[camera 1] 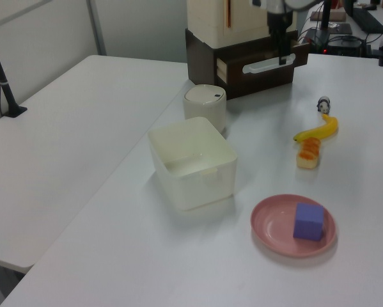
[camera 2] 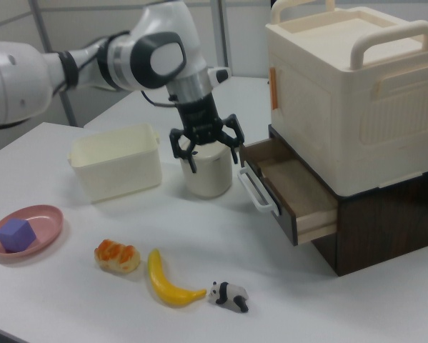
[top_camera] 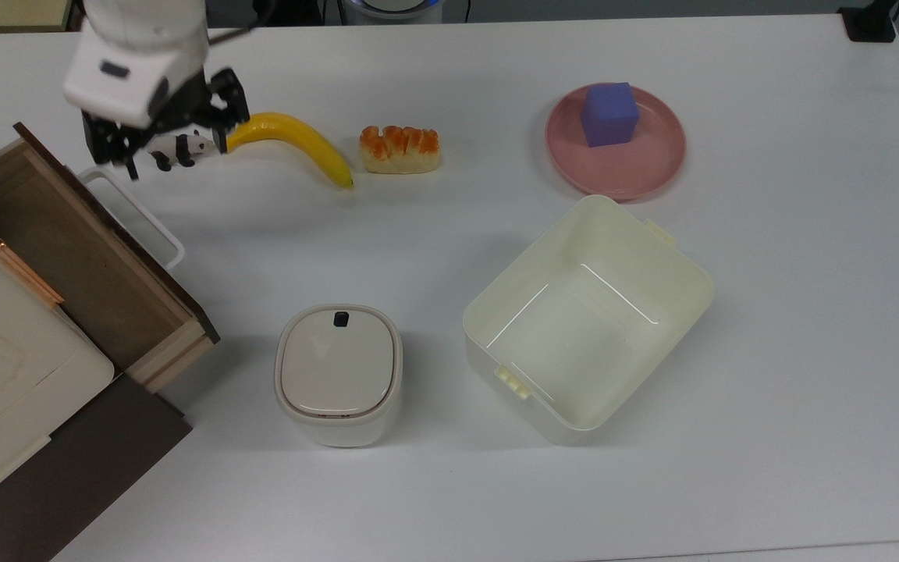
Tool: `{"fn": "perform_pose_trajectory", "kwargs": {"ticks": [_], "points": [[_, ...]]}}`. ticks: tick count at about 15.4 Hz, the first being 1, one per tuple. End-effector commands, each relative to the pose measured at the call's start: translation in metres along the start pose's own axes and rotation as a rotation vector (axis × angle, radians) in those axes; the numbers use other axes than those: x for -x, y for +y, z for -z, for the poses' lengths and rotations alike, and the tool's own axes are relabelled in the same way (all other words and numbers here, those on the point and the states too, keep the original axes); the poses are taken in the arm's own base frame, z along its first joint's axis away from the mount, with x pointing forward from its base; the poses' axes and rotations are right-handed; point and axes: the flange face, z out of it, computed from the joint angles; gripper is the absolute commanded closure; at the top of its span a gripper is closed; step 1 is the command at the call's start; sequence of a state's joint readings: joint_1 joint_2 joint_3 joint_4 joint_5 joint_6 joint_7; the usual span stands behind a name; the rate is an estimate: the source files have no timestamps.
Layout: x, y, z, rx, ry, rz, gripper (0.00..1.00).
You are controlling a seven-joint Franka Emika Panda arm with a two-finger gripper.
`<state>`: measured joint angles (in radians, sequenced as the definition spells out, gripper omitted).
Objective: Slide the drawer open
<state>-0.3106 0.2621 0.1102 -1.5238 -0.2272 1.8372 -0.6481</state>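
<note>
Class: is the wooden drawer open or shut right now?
Open: the drawer juts out from the cabinet, showing its empty brown inside.

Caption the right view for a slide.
Open gripper raised clear of the pulled-out drawer and its white handle, beneath a cream appliance.

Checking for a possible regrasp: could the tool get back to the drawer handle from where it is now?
Probably yes. The tool is open, raised and apart from the white handle on the pulled-out drawer; nothing stands between them.

white table (top_camera: 769, 351), banana (top_camera: 301, 140), bin (top_camera: 586, 316), plate (top_camera: 652, 168)
</note>
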Motion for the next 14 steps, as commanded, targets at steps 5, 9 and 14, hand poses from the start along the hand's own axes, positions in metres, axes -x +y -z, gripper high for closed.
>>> {"fn": "perform_pose_trajectory", "kwargs": {"ticks": [5,9,14], "points": [[0.053,-0.038,0.093,-0.102,-0.007,-0.409,0.0],[0.056,-0.054,0.108,-0.142,-0.017,-0.598,0.0],[0.051,-0.082,0.125,-0.195,-0.016,-0.692,0.0]]}}
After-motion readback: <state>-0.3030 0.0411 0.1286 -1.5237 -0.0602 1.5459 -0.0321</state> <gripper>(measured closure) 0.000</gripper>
